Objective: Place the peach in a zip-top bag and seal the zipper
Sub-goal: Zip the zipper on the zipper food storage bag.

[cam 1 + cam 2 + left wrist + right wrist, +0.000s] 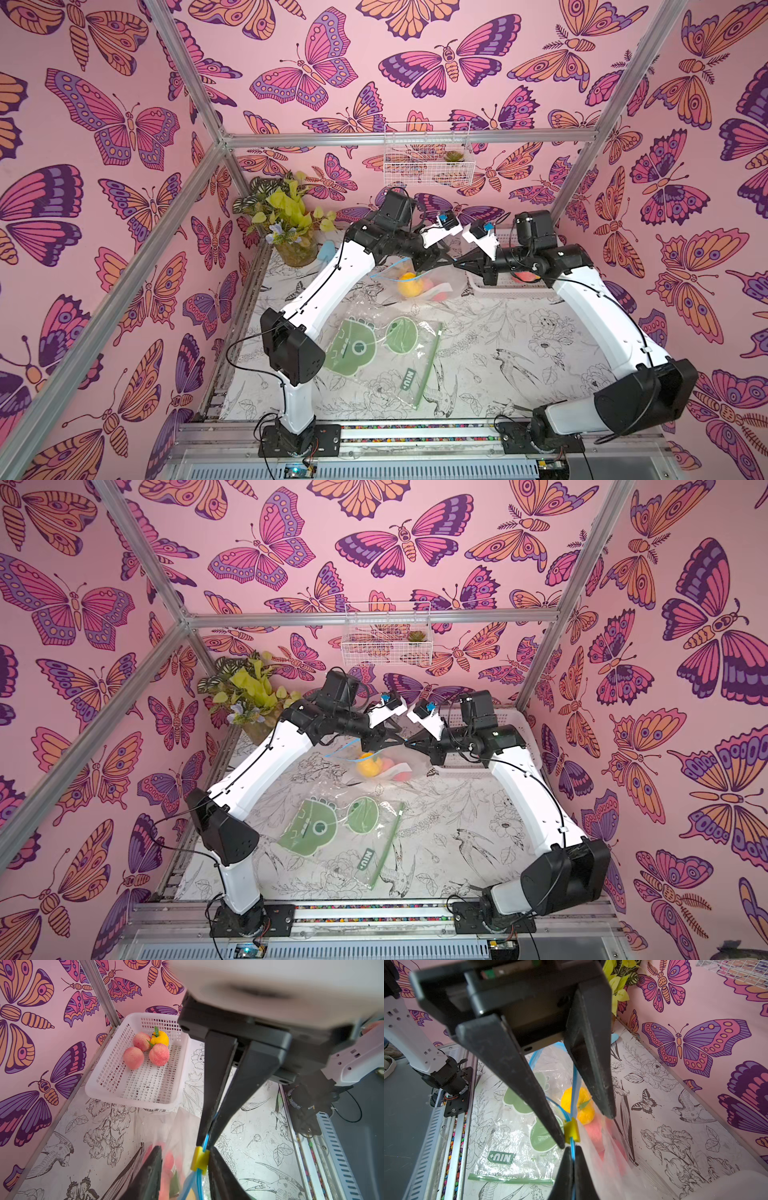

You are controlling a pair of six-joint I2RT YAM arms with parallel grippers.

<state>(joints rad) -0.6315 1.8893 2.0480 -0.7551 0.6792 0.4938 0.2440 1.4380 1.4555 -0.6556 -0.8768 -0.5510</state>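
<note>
In both top views the arms meet just above frame centre, over the zip-top bag [449, 277], held up by its top edge above the desk [519, 340]. A pink peach [441, 296] lies inside it beside a yellow fruit [409, 284]. The right pincer [572, 1150] is clamped tight on the bag's blue zipper track [572, 1142]. The left pincer [585, 1130] stands partly open astride the yellow slider [572, 1130], one finger touching it, the other clear. More peaches [159, 1054] sit in the white basket [108, 1076], upper left of the left wrist view. A green-printed bag [386, 353] lies flat at lower centre.
</note>
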